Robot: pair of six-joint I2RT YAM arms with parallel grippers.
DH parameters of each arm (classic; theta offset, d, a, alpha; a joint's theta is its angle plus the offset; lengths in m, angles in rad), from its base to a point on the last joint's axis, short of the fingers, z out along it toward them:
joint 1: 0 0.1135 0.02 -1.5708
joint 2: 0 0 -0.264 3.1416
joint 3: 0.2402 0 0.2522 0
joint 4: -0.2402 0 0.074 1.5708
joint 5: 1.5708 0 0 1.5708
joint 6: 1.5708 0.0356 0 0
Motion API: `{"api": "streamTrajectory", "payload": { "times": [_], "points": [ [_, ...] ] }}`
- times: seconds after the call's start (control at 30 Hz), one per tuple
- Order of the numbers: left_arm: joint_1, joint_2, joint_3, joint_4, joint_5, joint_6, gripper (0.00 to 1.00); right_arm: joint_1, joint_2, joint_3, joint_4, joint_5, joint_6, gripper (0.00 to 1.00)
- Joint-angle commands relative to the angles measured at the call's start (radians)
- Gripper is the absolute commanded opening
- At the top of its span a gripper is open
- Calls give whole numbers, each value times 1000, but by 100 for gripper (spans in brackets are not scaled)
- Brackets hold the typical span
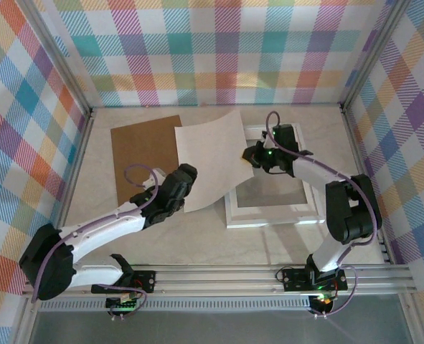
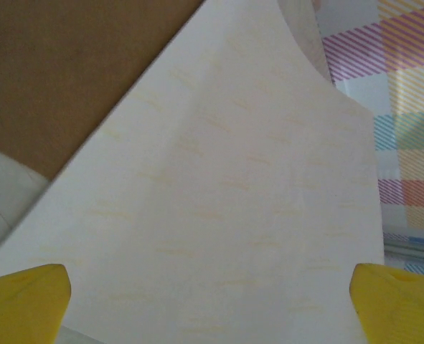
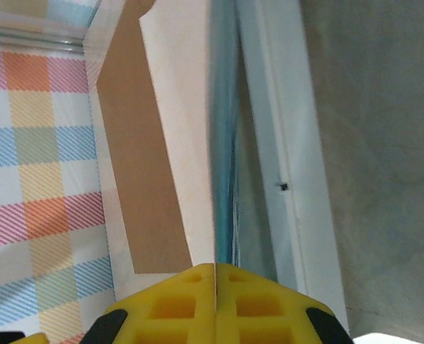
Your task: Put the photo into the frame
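Plaid walls ring a beige table (image 1: 197, 240) where the frame (image 1: 269, 217) lies flat. The right gripper (image 1: 250, 159) is clamped on the photo (image 1: 212, 158) (white back up), which hangs tilted over the frame's left edge. The left gripper (image 1: 185, 174) gapes beside it. Likely next: lower the photo squarely into the frame.

We see pastel plaid walls (image 1: 226, 50) on three sides, with aluminium posts (image 1: 57, 54) at the far corners. Counter (image 1: 197, 244) is pale beige, faintly marbled, evenly lit, soft shadows. Slotted aluminium rail (image 1: 226, 276) runs along its near edge.
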Motion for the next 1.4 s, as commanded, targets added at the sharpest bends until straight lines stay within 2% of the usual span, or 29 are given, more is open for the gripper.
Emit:
{"api": "streamTrajectory", "payload": {
  "times": [0.0,0.13,0.23,0.37,0.53,0.77,1.0,1.27,1.37],
  "points": [
    [52,-46,26,-93,35,174,100,-44,14,120,-260,-35,-249,0],
    [142,-80,-5,-84,82,277,100,-91,21,227,-503,-22,-442,0],
    [188,-74,-12,-30,105,375,100,-118,12,266,-640,80,-571,0],
    [259,-18,3,42,200,483,100,-149,-30,249,-725,187,-693,0],
    [317,59,46,87,277,578,100,-183,-87,192,-741,328,-667,0],
    [329,148,112,103,384,640,100,-192,-189,22,-638,572,-605,0],
    [329,187,112,96,432,652,100,-193,-287,-88,-550,697,-568,0],
    [329,198,136,62,431,662,100,-203,-340,-124,-521,721,-519,0],
    [329,190,136,51,435,653,100,-202,-347,-130,-512,689,-505,0]
  ]
}}
